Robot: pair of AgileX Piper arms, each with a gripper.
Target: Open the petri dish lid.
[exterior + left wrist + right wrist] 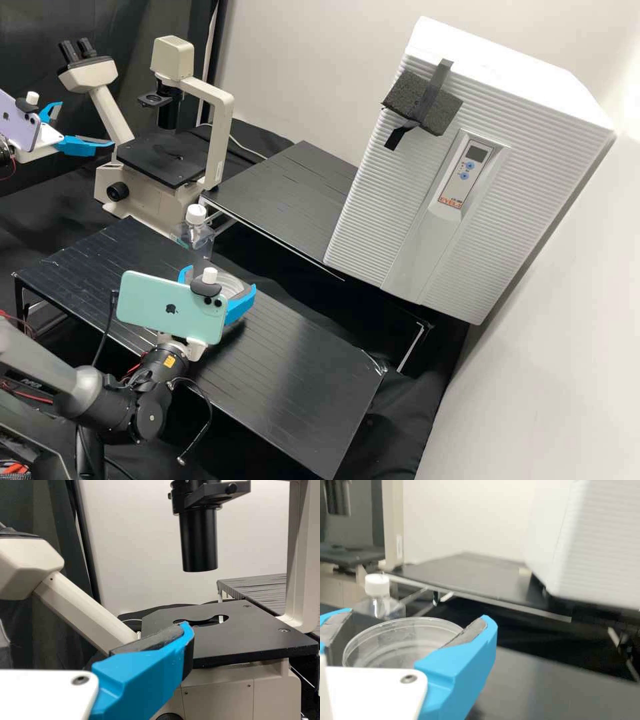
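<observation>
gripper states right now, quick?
Left gripper: open, holding nothing.
Right gripper: at the petri dish; can't tell if open or closed on it.

Passing room above the front bench's [300,373] near end, capped bottle [195,232] blocking — just beyond the petri dish [231,287]

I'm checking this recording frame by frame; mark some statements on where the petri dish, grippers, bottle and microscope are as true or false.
1. The petri dish is between the right gripper's two blue fingers. True.
2. The left gripper is closed around the bottle. False: it is open near the microscope, and the bottle is beyond the petri dish.
3. The bottle wears a white cap. True.
4. The microscope's flat stage is white. False: it is black.
5. A dark foam block is on the white cabinet. True.
</observation>
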